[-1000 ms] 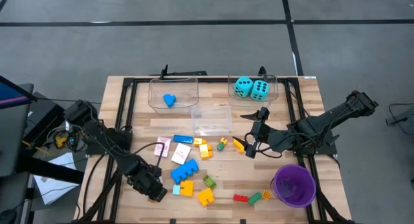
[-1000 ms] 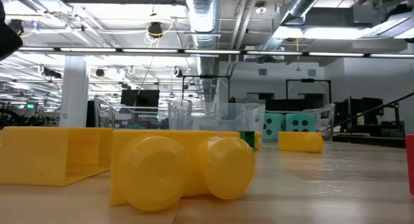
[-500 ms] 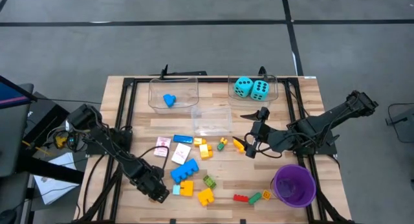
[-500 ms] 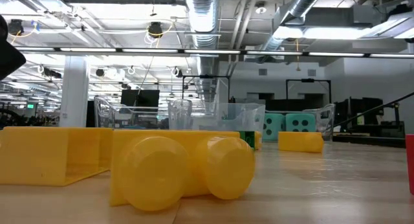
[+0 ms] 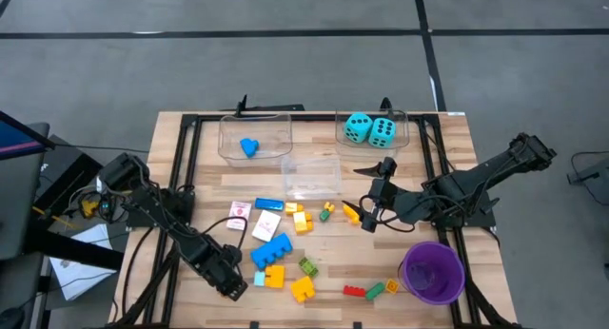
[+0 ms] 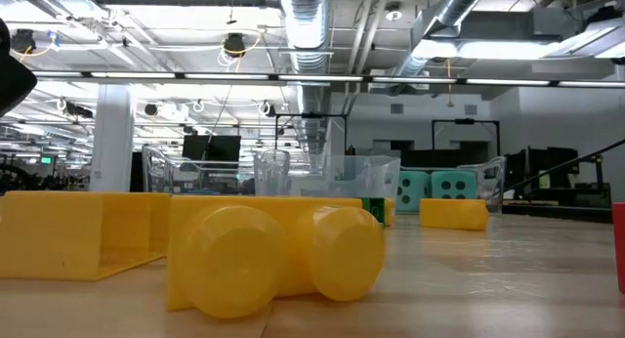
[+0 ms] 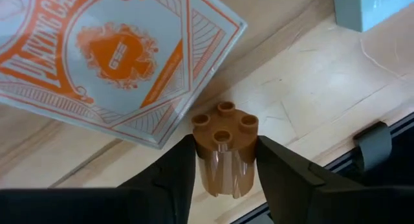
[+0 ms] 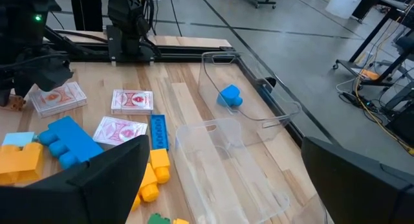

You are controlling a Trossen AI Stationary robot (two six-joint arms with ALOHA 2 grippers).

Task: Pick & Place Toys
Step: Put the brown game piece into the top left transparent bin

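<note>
My left gripper (image 5: pixel 231 283) is at the table's near left, shut on a small orange-brown round brick (image 7: pixel 224 153) with several studs. A red-and-white card pack (image 7: pixel 110 56) lies flat on the table just beyond it. My right gripper (image 5: pixel 369 215) is open and empty right of centre, beside a yellow brick (image 5: pixel 352 213). Several loose bricks lie mid-table, among them a big blue one (image 5: pixel 272 251) and yellow ones (image 5: pixel 303 289). Two turquoise dice (image 5: pixel 371 129) sit in the far right bin. My left gripper pinches the round brick's curved side wall (image 7: pixel 202 160) between its two fingers, one on each side. The brick's length runs along the fingers and its studded end (image 7: pixel 224 123) points back toward the wrist. I cannot tell whether it is clear of the table.
Three clear bins stand at the back: the left one (image 5: pixel 255 137) with a blue piece (image 5: pixel 249 146), the middle one (image 5: pixel 311 175) and the right one (image 5: pixel 404 139). A purple cup (image 5: pixel 431 270) stands near right. Two more card packs (image 5: pixel 266 224) lie mid-left.
My left arm's upper part has shifted a little toward the table's near edge. Its gripper has stayed about where it was at the near left.
</note>
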